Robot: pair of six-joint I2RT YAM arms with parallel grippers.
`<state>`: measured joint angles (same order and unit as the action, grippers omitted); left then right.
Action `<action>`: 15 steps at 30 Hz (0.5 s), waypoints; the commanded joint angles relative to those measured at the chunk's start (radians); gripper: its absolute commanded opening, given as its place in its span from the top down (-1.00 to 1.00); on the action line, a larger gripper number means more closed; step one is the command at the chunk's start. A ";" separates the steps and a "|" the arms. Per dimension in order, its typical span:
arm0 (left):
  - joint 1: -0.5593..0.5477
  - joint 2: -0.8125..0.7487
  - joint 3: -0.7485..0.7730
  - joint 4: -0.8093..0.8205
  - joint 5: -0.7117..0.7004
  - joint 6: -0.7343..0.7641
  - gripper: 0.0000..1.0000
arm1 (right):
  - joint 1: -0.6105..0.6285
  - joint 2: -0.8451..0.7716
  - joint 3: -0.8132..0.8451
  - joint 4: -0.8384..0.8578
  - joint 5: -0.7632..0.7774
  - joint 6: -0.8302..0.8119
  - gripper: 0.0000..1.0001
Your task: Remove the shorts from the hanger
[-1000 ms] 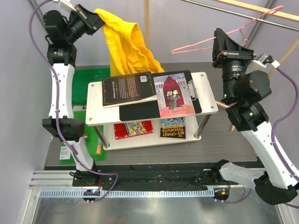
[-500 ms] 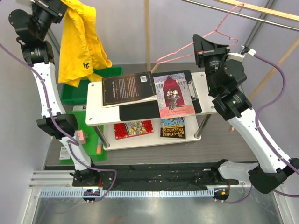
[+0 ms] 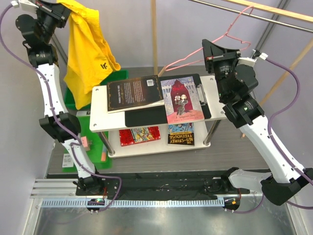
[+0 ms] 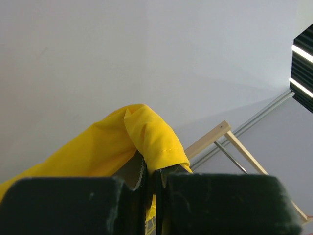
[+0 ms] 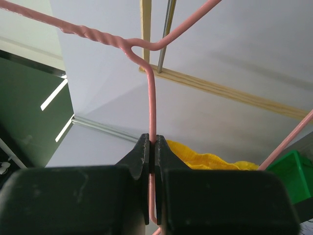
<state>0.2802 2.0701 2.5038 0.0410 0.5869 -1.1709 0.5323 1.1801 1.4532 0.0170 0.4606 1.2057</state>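
The bright yellow shorts [image 3: 87, 54] hang loose at the top left, clear of the hanger. My left gripper [image 3: 65, 11] is shut on a fold of the shorts [image 4: 102, 147], with its jaws [image 4: 152, 172] pinching the cloth. The thin pink wire hanger [image 3: 193, 54] slants from my right gripper [image 3: 209, 53] up to its hook near the metal rod. The right wrist view shows my right gripper [image 5: 153, 147] shut on the hanger's wire [image 5: 151, 98], below the twisted neck. The shorts [image 5: 210, 159] show behind it.
A white two-tier shelf [image 3: 219, 100] with books and a black clipboard stands in the middle. A green bin [image 3: 117, 76] sits behind its left end. A wooden pole [image 3: 154, 34] rises at the back, and a metal rod [image 3: 264, 19] and wooden rail cross the upper right.
My left gripper swung up and left with the shorts, pulling them away from the hanger. My right gripper moved left with the hanger. In the last half second almost nothing but my left gripper and the shorts moved.
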 commanded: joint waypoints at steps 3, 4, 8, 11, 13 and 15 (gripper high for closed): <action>-0.030 0.045 -0.008 0.023 0.074 -0.010 0.99 | -0.008 -0.036 -0.019 0.070 0.006 -0.005 0.98; -0.033 0.045 -0.014 0.010 0.074 0.025 1.00 | -0.006 -0.037 -0.019 0.070 0.003 -0.002 0.98; -0.047 0.004 -0.039 -0.218 0.003 0.215 0.99 | -0.006 -0.042 -0.022 0.070 -0.005 -0.006 0.98; -0.073 -0.048 -0.081 -0.352 -0.109 0.381 1.00 | -0.008 -0.043 -0.030 0.067 -0.011 -0.005 0.98; -0.082 -0.061 -0.109 -0.374 -0.131 0.416 1.00 | -0.008 -0.039 -0.033 0.067 -0.020 0.002 0.98; -0.082 -0.038 -0.122 -0.400 -0.122 0.431 0.99 | -0.008 -0.037 -0.037 0.067 -0.028 0.014 0.98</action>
<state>0.2085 2.1036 2.3913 -0.2790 0.5182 -0.8780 0.5278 1.1648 1.4208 0.0311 0.4522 1.2076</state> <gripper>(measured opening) 0.031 0.049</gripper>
